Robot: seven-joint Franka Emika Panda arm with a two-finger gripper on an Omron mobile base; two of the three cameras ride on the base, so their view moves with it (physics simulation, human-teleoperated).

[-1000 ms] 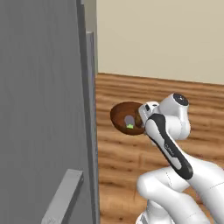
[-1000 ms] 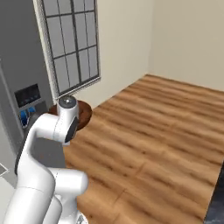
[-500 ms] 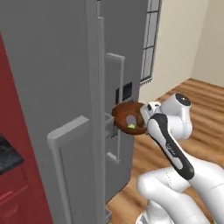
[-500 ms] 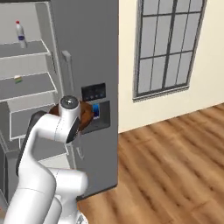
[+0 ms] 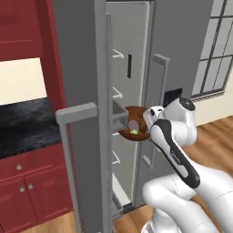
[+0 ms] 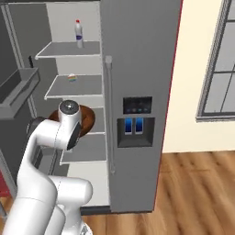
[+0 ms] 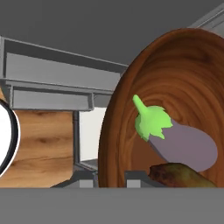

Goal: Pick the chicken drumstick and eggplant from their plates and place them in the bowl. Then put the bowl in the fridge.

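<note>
The brown wooden bowl (image 5: 133, 130) hangs tilted in front of the open fridge (image 5: 182, 50), at the height of its middle shelves. My gripper (image 5: 145, 126) is shut on the bowl's rim. In the hand view, the bowl (image 7: 175, 78) stands on edge, with the purple eggplant (image 7: 186, 144) and its green cap inside, and the brown chicken drumstick (image 7: 179, 175) just below it. The rim runs between my fingertips (image 7: 85, 179). From the right base view, the bowl (image 6: 88, 120) peeks out behind my arm, before the fridge (image 6: 137, 55) shelves.
The fridge's grey door (image 5: 82, 68) stands open at left with a bar handle (image 5: 68, 150). White shelves (image 6: 73, 85) hold a bottle (image 6: 79, 33) and a small item (image 6: 72, 78). Red cabinets (image 5: 22, 182) and a dark counter (image 5: 22, 123) lie left. A window (image 6: 222, 69) is right.
The whole picture has swung from wooden floor and closed fridge front to the open fridge compartment, so the camera moved. The bowl stays in my grip.
</note>
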